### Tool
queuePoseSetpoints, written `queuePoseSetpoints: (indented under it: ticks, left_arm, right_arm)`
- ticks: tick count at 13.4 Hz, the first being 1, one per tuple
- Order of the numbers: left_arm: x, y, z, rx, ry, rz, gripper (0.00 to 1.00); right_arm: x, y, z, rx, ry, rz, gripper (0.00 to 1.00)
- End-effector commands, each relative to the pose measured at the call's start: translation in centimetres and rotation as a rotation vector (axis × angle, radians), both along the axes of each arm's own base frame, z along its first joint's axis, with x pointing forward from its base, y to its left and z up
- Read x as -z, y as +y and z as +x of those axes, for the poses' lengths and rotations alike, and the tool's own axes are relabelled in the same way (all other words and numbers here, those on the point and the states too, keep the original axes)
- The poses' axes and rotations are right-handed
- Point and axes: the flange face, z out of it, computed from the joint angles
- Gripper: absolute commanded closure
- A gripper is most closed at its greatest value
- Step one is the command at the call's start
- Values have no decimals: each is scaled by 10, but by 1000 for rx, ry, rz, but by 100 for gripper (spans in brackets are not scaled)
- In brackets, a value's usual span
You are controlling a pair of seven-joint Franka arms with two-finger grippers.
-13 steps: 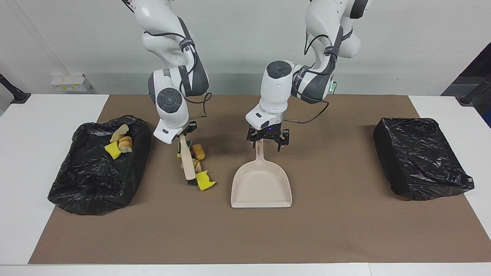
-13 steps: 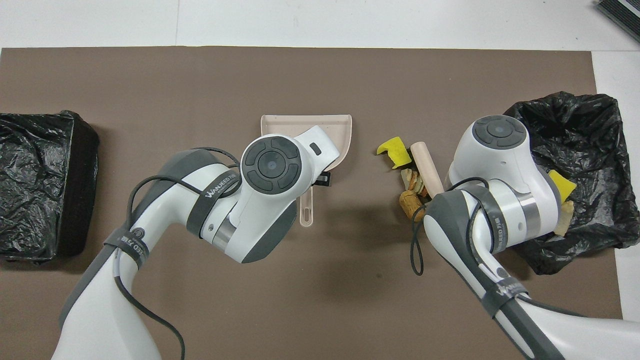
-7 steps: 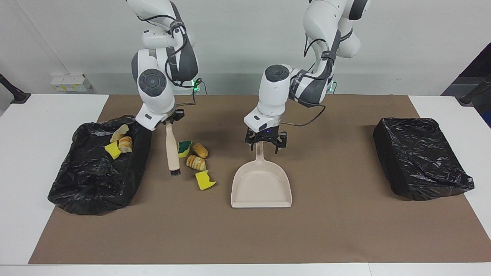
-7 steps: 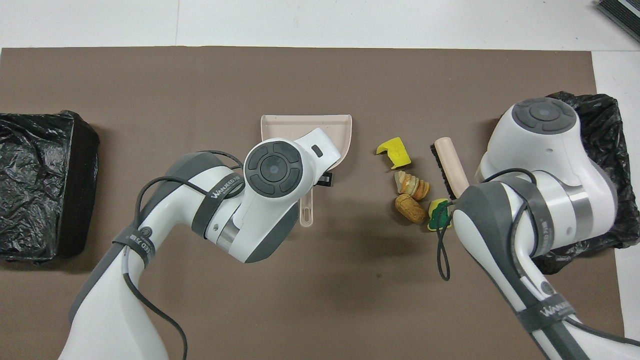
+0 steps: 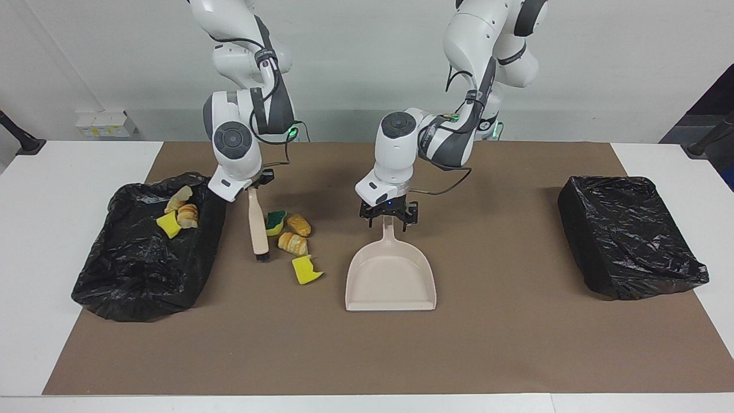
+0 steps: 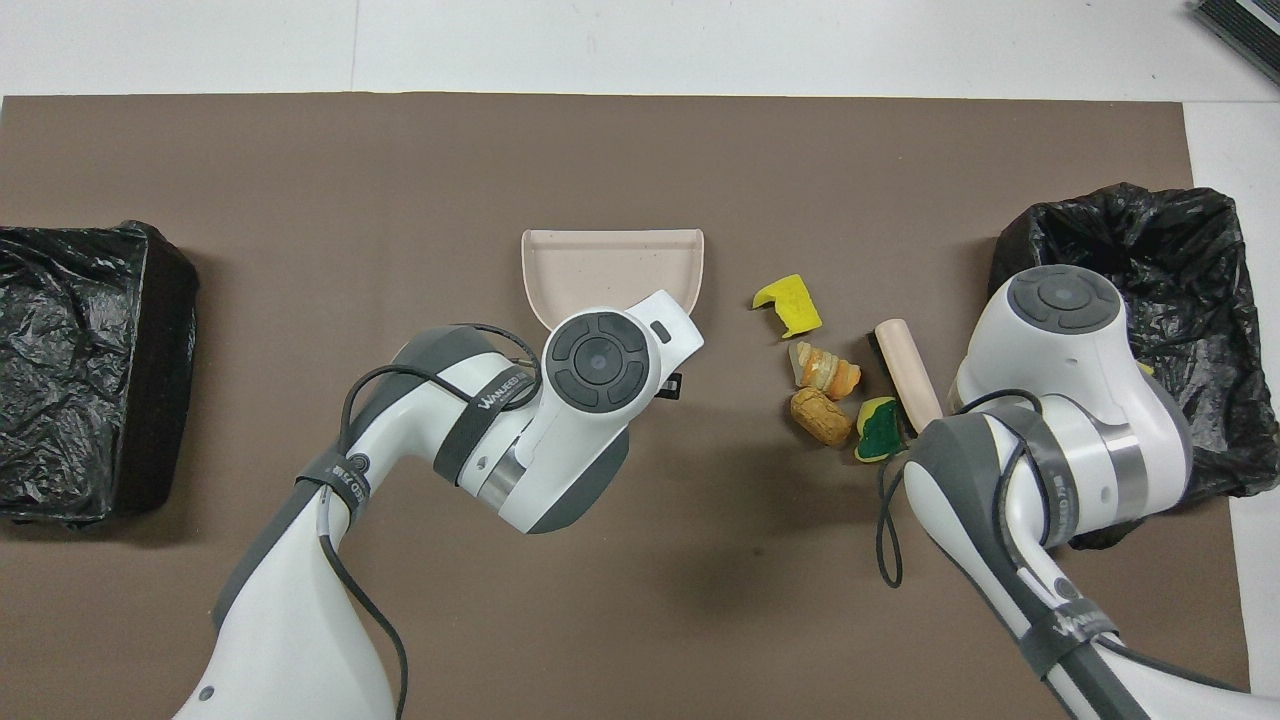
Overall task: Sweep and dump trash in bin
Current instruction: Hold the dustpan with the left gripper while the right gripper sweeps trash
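Scraps of yellow sponge (image 5: 305, 270) and golden bread-like chunks (image 5: 293, 244) lie loose on the brown mat (image 5: 367, 350), between a beige plastic dustpan (image 5: 390, 280) and a bin lined with crinkled black plastic (image 5: 143, 269), which holds three more scraps (image 5: 178, 215). The right gripper (image 5: 256, 184) is clenched on a wooden-handled brush (image 5: 258, 226), bristles on the mat beside the scraps. The left gripper (image 5: 387, 213) sits at the dustpan's handle; it does not grip it yet. A second black-lined bin (image 5: 628, 235) sits at the left arm's end.

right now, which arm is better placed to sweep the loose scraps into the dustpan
Right. The right gripper holds the brush, whose bristle end is down beside the four loose scraps, which lie between it and the dustpan. The left gripper is at the dustpan's handle, with no brush.
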Motion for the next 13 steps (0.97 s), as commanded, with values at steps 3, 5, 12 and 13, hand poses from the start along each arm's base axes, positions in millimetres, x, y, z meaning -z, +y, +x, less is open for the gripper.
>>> queuePoseSetpoints:
  ticks: [3, 5, 12, 13]
  left_arm:
    - [2, 3, -3, -11, -15, 15, 91]
    - [1, 8, -1, -12, -12, 18, 100]
    - [-38, 49, 13, 177, 7, 67, 100]
    - [-42, 62, 19, 226, 19, 81, 100]
  right_arm:
    - [5, 29, -10, 81, -43, 50, 100]
    - [1, 62, -12, 131, -47, 87, 100]
    - [-71, 75, -8, 199, -55, -12, 100]
    - [-67, 62, -11, 166, -54, -31, 100]
